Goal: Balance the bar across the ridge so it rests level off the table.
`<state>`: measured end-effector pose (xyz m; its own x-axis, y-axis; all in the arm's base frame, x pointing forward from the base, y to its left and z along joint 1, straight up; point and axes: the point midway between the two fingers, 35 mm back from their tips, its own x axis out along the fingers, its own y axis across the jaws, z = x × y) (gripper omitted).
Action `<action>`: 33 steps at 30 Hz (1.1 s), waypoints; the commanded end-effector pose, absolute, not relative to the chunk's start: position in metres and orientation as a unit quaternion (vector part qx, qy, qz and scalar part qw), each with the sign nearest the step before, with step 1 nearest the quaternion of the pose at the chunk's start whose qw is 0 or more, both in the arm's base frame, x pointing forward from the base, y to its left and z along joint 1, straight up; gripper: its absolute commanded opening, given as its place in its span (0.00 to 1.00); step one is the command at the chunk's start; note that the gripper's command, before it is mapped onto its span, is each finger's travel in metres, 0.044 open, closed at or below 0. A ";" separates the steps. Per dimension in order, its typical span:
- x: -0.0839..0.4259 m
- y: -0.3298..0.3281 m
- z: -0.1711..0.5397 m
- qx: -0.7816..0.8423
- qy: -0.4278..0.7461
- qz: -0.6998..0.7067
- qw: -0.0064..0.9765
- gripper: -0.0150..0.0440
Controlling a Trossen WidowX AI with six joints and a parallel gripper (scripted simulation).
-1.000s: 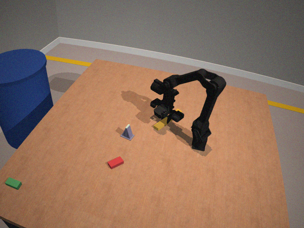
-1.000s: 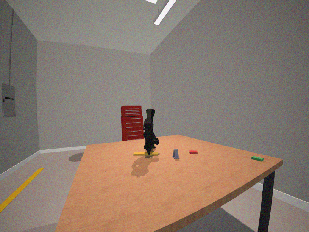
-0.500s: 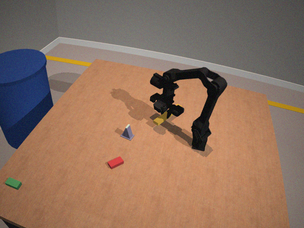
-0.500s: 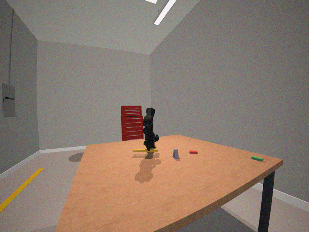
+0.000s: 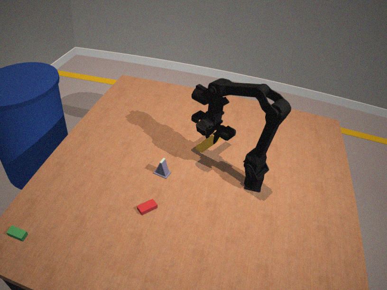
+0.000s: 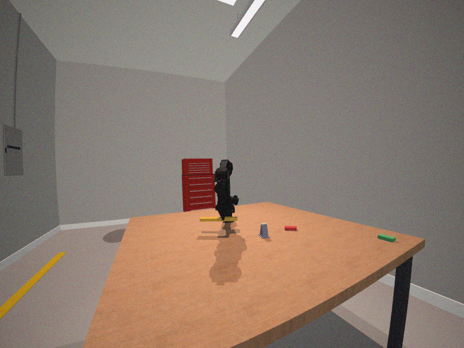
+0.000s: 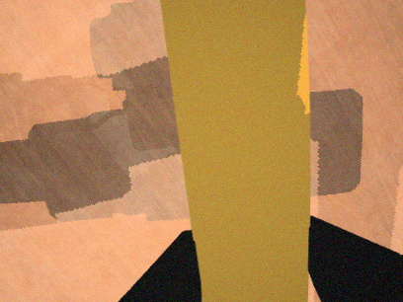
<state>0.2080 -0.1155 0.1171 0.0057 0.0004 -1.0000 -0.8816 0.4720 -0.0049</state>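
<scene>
The yellow bar (image 5: 204,144) (image 6: 208,219) (image 7: 242,128) is held about level above the table, with its shadow apart from it below. My gripper (image 5: 211,139) (image 6: 226,219) (image 7: 248,236) is shut on it, one dark finger on each side in the wrist view; the fingers hide none of it there. The ridge (image 5: 162,168) (image 6: 264,230) is a small grey-blue wedge with a pale narrow top on a flat base. It stands upright on the table, left of and nearer the camera than the bar in the top view. Nothing lies on its top.
A red block (image 5: 147,206) (image 6: 290,228) lies on the table (image 5: 250,243) (image 6: 168,284) near the ridge. A green block (image 5: 17,233) (image 6: 386,237) lies farther off, by the table's edge. A blue barrel (image 5: 28,124) stands beside the table. A red tool cabinet (image 6: 198,187) stands behind.
</scene>
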 end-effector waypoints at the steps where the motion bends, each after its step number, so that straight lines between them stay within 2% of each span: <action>1: 0.208 -0.116 0.131 -0.368 0.603 0.357 0.611 0.25; 16: 0.202 -0.113 0.163 -0.367 0.604 0.356 0.611 0.25; 33: 0.248 -0.093 0.173 -0.281 0.646 0.270 0.657 0.25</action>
